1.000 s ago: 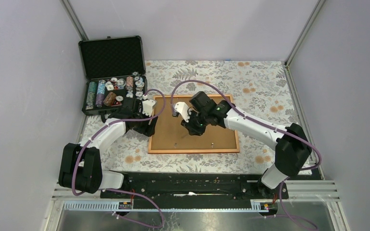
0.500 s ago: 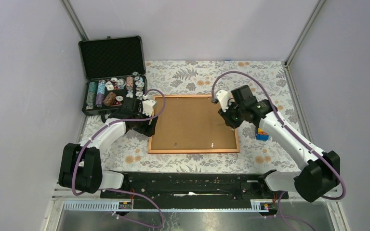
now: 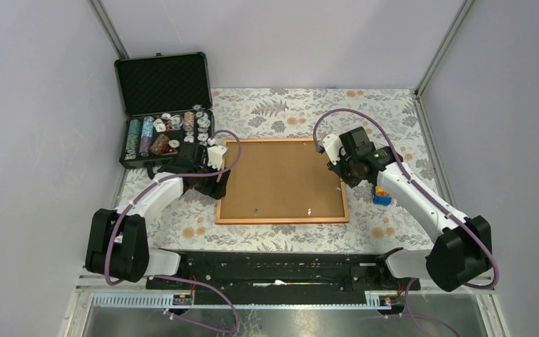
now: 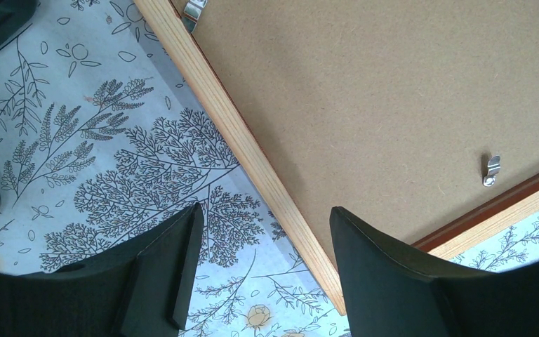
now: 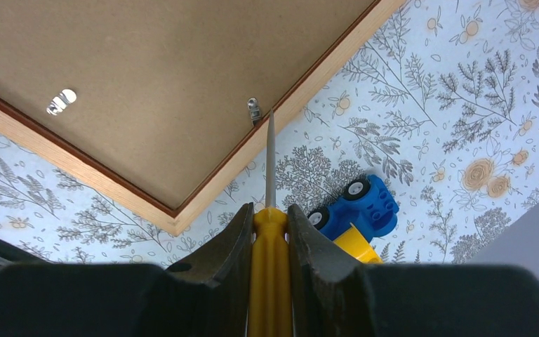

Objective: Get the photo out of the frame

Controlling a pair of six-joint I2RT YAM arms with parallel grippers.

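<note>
Case (image 3: 161, 105): black, lid raised, foam-lined; lies out beyond the left gripper and to its left, with rows of coloured chips (image 3: 156, 135) in the tray.

Left gripper (image 4: 263, 217): fingers spread wide with nothing between the pads. Poised over the left rail of the frame, the left finger above the cloth and the right finger above the brown back. Contact with the wood cannot be judged.

Frame (image 3: 274, 182): orange-red wood, lying flat and back-up between the two grippers. Left rail passes under the left gripper, right rail under the right one.

Backing board (image 4: 365, 91): plain brown fibreboard, seated inside the rails and filling the frame's opening.

Photo: not visible in any view, since only the backing board faces up.

Clips (image 4: 491, 170): small, metal, set near the rails. One lies ahead and to the right of the left gripper, and another (image 5: 254, 110) directly ahead of the right gripper.

Right gripper (image 5: 268, 210): fingers pressed onto a yellow handle, positioned at the frame's right rail near its middle.

Screwdriver (image 5: 269, 158): yellow handle clamped in the right gripper. Thin metal shaft points straight out ahead, tip at or just beside the clip on the right rail.

Toy car (image 5: 361, 203): blue with yellow, just to the right of the right gripper, on the cloth outside the frame.

Tablecloth (image 3: 281, 105): floral print, beneath everything.
</note>
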